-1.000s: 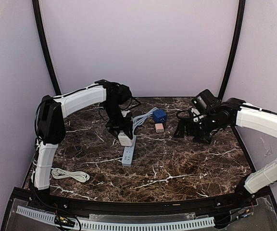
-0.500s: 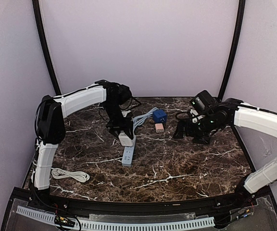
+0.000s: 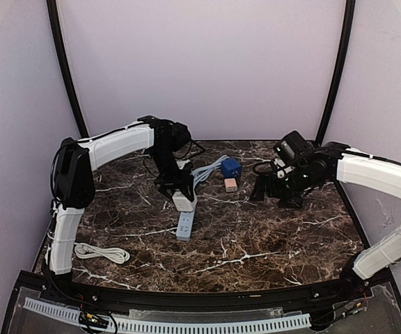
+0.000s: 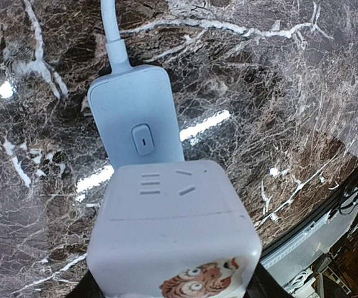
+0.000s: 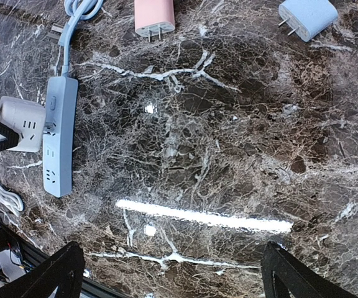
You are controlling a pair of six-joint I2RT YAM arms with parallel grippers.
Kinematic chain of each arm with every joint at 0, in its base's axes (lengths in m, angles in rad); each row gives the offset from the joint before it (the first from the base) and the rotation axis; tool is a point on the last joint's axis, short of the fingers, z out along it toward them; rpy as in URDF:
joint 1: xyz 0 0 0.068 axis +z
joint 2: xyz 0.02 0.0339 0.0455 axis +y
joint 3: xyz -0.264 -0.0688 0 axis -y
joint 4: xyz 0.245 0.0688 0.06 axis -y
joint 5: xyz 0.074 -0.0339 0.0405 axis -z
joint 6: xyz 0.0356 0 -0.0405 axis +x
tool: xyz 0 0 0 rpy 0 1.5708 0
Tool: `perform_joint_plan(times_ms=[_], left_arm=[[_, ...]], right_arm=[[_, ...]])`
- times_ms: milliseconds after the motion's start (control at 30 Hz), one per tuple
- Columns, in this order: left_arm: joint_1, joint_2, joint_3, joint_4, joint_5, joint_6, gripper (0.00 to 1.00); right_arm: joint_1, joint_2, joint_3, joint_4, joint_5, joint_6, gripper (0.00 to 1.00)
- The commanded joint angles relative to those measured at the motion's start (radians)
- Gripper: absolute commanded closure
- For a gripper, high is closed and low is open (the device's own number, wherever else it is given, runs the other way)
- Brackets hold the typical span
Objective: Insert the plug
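Note:
My left gripper [image 3: 180, 200] is shut on a white cube plug [image 4: 173, 236] with a cartoon sticker and holds it on the pale blue power strip [image 3: 184, 224], over the sockets just below the strip's switch [image 4: 142, 138]. Its prongs are hidden. The cube [image 5: 23, 124] and the strip [image 5: 59, 136] also show at the left of the right wrist view. My right gripper [image 3: 264, 188] is open and empty above bare marble right of the strip; its fingertips [image 5: 58, 273] show wide apart.
A pink plug [image 3: 231, 184] and a blue cube adapter [image 3: 230, 168] lie behind the strip beside its coiled cable [image 3: 206, 172]. A pale blue plug [image 5: 307, 17] lies near the right arm. A white coiled cable [image 3: 101, 252] sits at the near left.
My right gripper has barely moved. The left gripper and the cube have stayed over the strip.

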State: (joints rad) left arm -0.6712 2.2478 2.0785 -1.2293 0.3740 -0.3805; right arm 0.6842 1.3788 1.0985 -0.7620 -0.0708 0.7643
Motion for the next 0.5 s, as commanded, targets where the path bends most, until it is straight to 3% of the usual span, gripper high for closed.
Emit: perform_joint_plan(times_ms=[0,467], left_arm=[[-0.008,0.009,0.004,-0.061,-0.05,0.033,0.99],[-0.008,0.001,-0.003,-0.073,-0.078,0.034,0.99]], right_arm=[[-0.008,0.009,0.02,0.014,0.008,-0.004,0.01],[-0.008,0.027,0.034,0.018,0.003,-0.009,0.01]])
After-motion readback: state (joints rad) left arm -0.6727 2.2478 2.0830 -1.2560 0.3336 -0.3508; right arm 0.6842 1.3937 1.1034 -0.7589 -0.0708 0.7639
